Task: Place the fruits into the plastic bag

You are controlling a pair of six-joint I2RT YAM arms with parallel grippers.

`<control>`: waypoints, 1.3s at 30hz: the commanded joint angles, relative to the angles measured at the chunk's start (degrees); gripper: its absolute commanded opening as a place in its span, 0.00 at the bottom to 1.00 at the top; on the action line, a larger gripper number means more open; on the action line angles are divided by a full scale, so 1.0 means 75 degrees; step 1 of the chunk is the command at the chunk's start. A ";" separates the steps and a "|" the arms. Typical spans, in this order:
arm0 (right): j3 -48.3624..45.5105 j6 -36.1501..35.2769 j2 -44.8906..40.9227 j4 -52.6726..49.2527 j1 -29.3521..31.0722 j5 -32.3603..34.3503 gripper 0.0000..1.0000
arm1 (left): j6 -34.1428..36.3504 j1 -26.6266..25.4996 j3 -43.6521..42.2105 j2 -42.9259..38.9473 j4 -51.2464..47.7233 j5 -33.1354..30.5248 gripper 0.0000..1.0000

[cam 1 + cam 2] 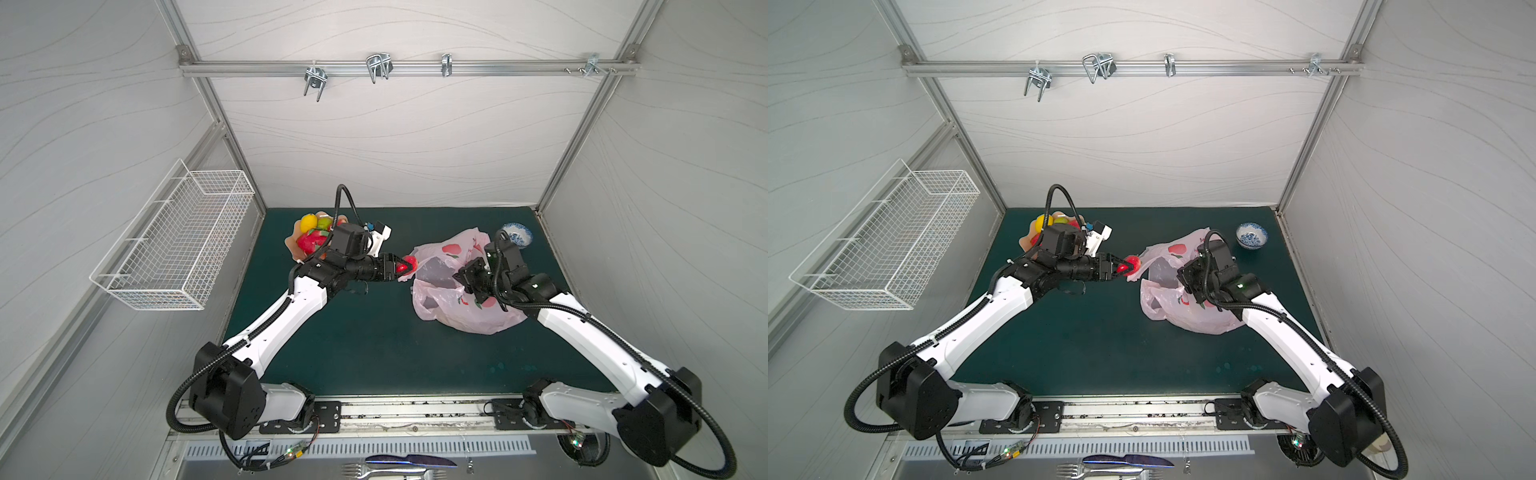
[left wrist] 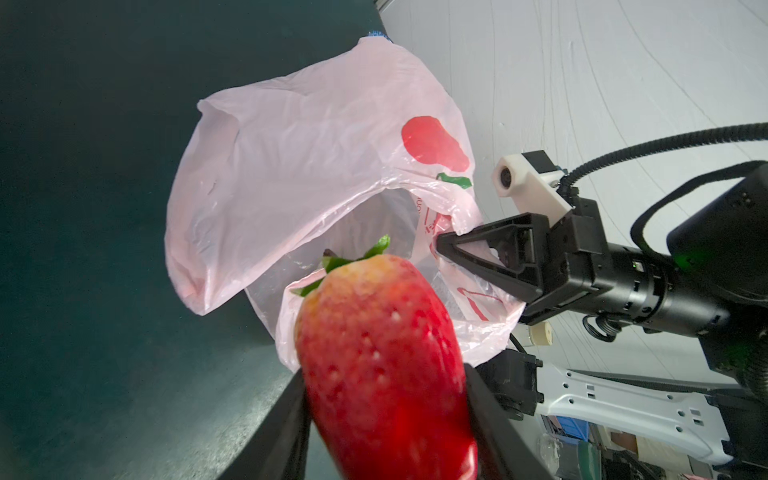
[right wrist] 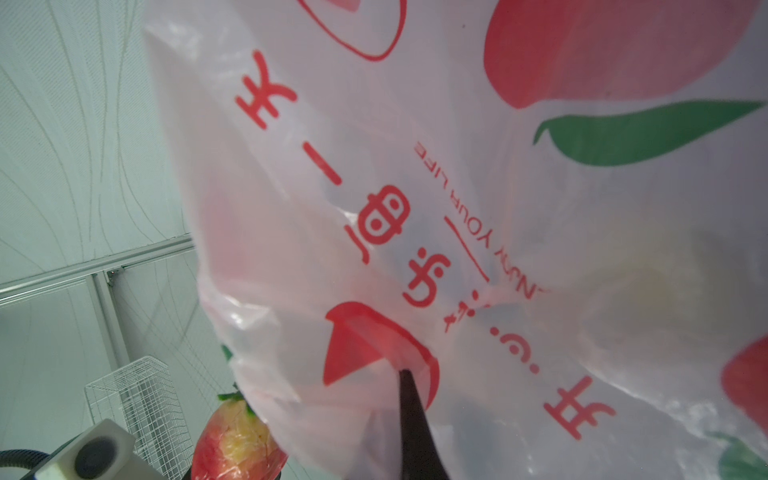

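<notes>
My left gripper [image 1: 404, 266] is clenched on the shiny red toy strawberry [image 2: 382, 353], just at the mouth of the thin pink crinkly plastic bag [image 2: 291, 166]. My right gripper [image 2: 442, 246] pinches its rim open. Next I think I must reach inside, then let go.

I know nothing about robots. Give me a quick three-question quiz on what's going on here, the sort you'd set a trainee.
1. Multiple choice: what does the left gripper hold?
A. a lemon
B. a strawberry
C. a pear

2. True or false: the right gripper is shut on the edge of the plastic bag, holding its mouth open.

3. Fill in the blank: the other fruits lie in a peach-coloured scalloped ____.

Key
1. B
2. True
3. dish
</notes>
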 commanded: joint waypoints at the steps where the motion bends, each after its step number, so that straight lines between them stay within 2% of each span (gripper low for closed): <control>1: 0.0019 0.0226 -0.0177 -0.0163 0.0031 0.0082 0.00 | 0.0276 -0.0212 0.0071 0.0057 0.0323 -0.0073 0.25; 5: 0.0029 0.0223 -0.0184 -0.0163 0.0044 0.0086 0.00 | 0.0605 -0.0450 0.0285 0.0261 0.0115 -0.0505 0.24; 13: 0.0029 0.0249 -0.0165 -0.0155 0.0090 0.0085 0.00 | 0.0692 -0.0897 0.0659 0.0870 0.0372 -0.1201 0.22; 21: 0.0076 0.0238 -0.0157 -0.0174 0.0103 0.0098 0.00 | 0.0542 -0.1330 0.0691 0.1475 0.0931 -0.1186 0.22; 39: -0.0006 0.0337 -0.0160 -0.0164 0.0141 0.0154 0.00 | 0.1462 -0.2026 -0.0107 0.1383 0.0290 -0.1659 0.20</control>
